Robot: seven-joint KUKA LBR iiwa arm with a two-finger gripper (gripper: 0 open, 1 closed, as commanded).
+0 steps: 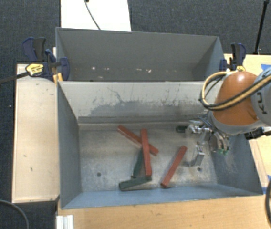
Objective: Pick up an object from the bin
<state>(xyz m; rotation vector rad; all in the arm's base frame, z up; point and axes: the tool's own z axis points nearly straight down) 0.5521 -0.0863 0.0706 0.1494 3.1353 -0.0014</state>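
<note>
Claw (196, 159): just beside the red stick (173, 166), open or closed cannot tell
Risk: may push stick away, grab nothing

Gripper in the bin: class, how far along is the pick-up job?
Done: the gripper sits low inside the grey bin, at its right side, beside a slanted red stick. In hand: nothing can be seen held. Left: grasping and lifting one thing; the crossed red and dark green sticks lie at the bin's middle, apart from the gripper.
</note>
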